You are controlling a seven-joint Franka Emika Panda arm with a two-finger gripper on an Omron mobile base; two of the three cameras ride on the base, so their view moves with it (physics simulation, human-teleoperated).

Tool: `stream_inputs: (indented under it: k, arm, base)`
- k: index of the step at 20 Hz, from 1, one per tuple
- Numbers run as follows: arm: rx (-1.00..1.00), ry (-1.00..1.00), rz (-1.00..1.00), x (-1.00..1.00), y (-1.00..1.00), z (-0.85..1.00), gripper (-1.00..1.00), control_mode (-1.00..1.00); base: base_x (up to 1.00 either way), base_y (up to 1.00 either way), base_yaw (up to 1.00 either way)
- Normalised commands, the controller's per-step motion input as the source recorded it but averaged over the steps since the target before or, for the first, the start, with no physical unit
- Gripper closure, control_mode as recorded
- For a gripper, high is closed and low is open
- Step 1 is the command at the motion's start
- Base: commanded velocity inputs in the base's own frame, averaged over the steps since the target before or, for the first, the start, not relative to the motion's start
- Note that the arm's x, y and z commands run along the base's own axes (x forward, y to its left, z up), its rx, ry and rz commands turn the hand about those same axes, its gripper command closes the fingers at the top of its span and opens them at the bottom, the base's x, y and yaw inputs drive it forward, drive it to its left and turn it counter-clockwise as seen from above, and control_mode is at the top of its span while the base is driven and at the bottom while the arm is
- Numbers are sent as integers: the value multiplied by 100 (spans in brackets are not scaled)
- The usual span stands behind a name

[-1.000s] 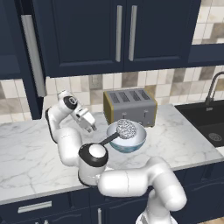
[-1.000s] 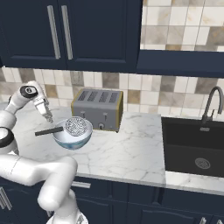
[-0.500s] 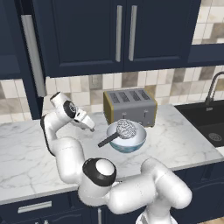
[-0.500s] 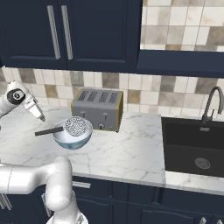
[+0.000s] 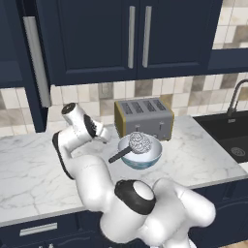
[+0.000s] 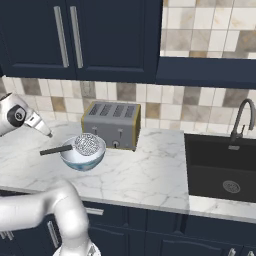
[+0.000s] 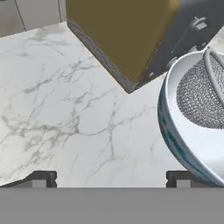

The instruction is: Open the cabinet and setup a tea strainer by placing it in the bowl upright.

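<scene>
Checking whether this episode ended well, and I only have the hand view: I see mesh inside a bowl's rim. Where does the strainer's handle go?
Observer: In the left base view the tea strainer rests with its mesh basket in the bowl. Its dark handle sticks out over the rim towards the arm's side.
Operator: Is the gripper touching it?
Observer: No. The gripper hangs open above the counter, left of the bowl in that view, apart from the handle's tip.
Operator: What is the yellowish block beside the bowl?
Observer: One side of a four-slot toaster, which stands just behind the bowl against the tiled wall.
</scene>
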Motion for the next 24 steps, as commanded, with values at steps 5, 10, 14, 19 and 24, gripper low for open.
stream_inputs:
  k: [5,10,14,19,24]
  arm:
    - [12,-27,35,-45,-1,62,-100,-100]
    - [12,-16,30,-80,-41,20,-100,-100]
    - [11,-13,23,-99,-62,31,-100,-100]
    - [2,-14,21,-73,-82,43,-100,-100]
    - [0,-15,20,-64,-81,56,-100,-100]
  base:
    - [0,0,0]
    - [0,0,0]
    - [0,0,0]
    - [0,0,0]
    - [0,0,0]
